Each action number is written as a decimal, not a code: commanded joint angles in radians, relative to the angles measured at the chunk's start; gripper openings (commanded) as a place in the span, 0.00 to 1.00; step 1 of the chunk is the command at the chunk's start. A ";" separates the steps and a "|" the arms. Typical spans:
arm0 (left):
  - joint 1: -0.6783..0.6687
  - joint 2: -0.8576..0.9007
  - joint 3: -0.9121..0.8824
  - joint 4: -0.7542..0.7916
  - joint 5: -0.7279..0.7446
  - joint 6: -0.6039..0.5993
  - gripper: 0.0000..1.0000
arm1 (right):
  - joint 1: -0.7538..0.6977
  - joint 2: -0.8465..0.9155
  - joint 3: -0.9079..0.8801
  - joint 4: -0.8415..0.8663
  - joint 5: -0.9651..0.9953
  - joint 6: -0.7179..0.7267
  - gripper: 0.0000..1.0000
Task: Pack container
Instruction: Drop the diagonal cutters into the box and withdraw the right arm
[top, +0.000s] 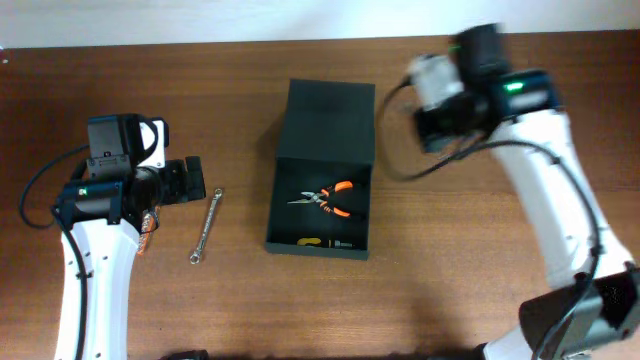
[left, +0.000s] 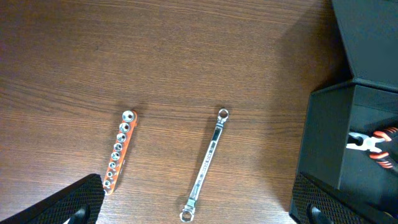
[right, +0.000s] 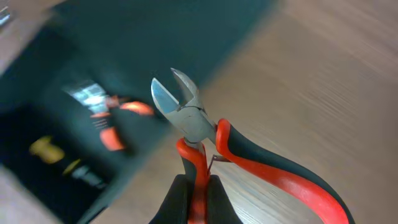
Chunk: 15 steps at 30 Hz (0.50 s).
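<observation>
Found left gripper (top: 190, 180) spread wide and empty, poised over the surface (top: 450, 280) left of the container (top: 290, 222). Noted beneath it an orange socket rail (left: 118, 151) and, near it, a slim double-ring wrench (left: 205, 165), both flat, not touching, not yet packed. Judged the open stance as readiness to take one of them.

Located the container mid-surface, lid (top: 330, 115) laid back toward the far edge, presumably to allow loading from above. Recorded inside: orange-handled needle-nose pliers (top: 328, 200) near the middle and a yellow-marked item (top: 308, 242) against the near wall.

Found right gripper (right: 198, 199) clamped on one red-and-black handle of side cutters (right: 186, 112), with blades outward and the second handle splayed free. Placed it raised, right of the lid. Noted heavy blur there in both views. Judged the cutters bound for the open cavity.
</observation>
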 joint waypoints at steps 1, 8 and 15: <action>0.005 -0.012 0.019 -0.002 0.000 -0.009 0.99 | 0.145 0.027 0.002 -0.006 0.018 -0.074 0.04; 0.004 -0.012 0.019 -0.002 0.000 -0.009 0.99 | 0.294 0.139 -0.037 -0.006 0.045 -0.050 0.04; 0.004 -0.012 0.019 -0.008 0.000 -0.009 0.99 | 0.301 0.282 -0.111 0.061 0.002 -0.043 0.04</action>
